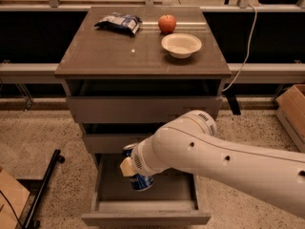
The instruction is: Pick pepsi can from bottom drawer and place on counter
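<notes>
Reaching down in front of the cabinet, the thick white robot arm (228, 161) ends in the gripper (135, 169), which sits over the open bottom drawer (143, 218), the lowest, pulled-out grey-brown box. The gripper is clamped on the pepsi can (142, 182), a small dark-blue soda can with white markings and a silver top. One pale yellow finger pad (126, 167) presses against the can's left side, while the other side is hidden by the wrist. The can's long axis runs nearly vertical, silver top uppermost and leaning slightly toward the upper left, its lower end over the drawer's floor. Whether it touches that floor cannot be told. Just above and behind the can, the fronts of the middle drawer (107, 142) and the top drawer (143, 109) jut out, both slightly open. Higher up, the glossy grey-brown counter (109, 54) carries a crumpled blue-and-white snack bag (118, 23) at the back left, a red apple (167, 23) at the back, and a shallow cream bowl (181, 45) just in front of the apple. A cardboard box (291, 109) stands on the speckled floor to the right.
</notes>
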You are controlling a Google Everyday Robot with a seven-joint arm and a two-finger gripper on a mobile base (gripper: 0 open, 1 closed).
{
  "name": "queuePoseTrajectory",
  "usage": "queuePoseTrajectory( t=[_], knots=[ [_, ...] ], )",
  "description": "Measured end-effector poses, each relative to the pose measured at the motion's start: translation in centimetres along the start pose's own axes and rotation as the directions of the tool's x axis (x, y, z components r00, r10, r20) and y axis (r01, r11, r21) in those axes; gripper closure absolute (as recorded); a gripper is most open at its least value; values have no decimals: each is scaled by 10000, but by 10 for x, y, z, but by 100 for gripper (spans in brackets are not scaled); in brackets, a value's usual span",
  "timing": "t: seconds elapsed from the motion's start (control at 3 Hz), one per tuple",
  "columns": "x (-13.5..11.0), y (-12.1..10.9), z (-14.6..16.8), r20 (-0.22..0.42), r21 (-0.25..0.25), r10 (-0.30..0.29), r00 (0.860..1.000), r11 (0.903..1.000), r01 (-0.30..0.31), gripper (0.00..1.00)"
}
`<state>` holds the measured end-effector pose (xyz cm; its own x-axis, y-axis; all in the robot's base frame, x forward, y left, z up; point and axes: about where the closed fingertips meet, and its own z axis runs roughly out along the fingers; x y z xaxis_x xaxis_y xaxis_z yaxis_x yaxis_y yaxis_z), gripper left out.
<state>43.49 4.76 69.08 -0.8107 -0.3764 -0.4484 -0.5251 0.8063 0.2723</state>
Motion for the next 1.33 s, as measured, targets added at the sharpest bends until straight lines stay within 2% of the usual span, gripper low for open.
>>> queuePoseTrajectory(
  t=[0.33,1.0,1.33],
  knots=[
    [-25,-12,-17,570,-214,189,9982,9996,-177,100],
    [-123,-51,-65,1678,-953,-274,9854,9945,439,100],
    [-174,-63,-98,1895,-885,-704,9794,9921,884,100]
  ],
)
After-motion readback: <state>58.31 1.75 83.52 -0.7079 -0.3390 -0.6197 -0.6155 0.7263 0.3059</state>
